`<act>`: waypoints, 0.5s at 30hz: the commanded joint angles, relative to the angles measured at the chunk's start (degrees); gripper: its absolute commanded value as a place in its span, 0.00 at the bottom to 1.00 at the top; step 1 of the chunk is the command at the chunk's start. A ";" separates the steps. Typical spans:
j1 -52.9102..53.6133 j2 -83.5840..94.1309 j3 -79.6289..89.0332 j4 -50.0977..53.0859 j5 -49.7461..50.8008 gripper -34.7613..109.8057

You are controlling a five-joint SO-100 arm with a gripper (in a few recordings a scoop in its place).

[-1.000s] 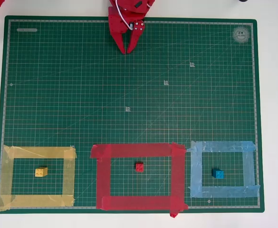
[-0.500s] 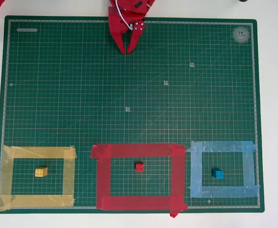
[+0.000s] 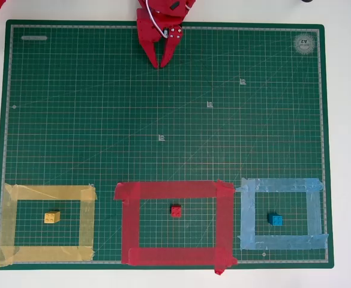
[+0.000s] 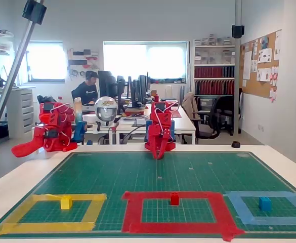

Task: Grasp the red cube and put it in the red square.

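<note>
My red two-finger claw (image 3: 159, 63) hangs at the top centre of the overhead frame, just inside the far edge of the dark green gridded cutting mat (image 3: 163, 108), its two pointed fingers drawn together so their tips meet, with nothing between them. In the fixed view the same claw (image 4: 158, 155) points down at the mat near the middle of the frame, tips together. The tiny bright red plastic cube with studs on top (image 3: 176, 210) lies far from me, at the lower centre of the overhead frame, well apart from my fingertips and almost straight below them in the picture. It sits on bare mat inside the large rectangular outline of wide red tape (image 3: 174, 190), touching none of the strips. In the fixed view the cube (image 4: 174, 199) stands in the foreground, inside the red outline (image 4: 173, 225), with my claw well behind it.
</note>
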 commanded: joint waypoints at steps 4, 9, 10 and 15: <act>1.32 2.11 0.26 1.23 -0.18 0.25; 1.32 2.11 0.26 1.23 -0.18 0.25; 1.32 2.11 0.26 1.23 -0.18 0.25; 1.32 2.11 0.26 1.23 -0.18 0.25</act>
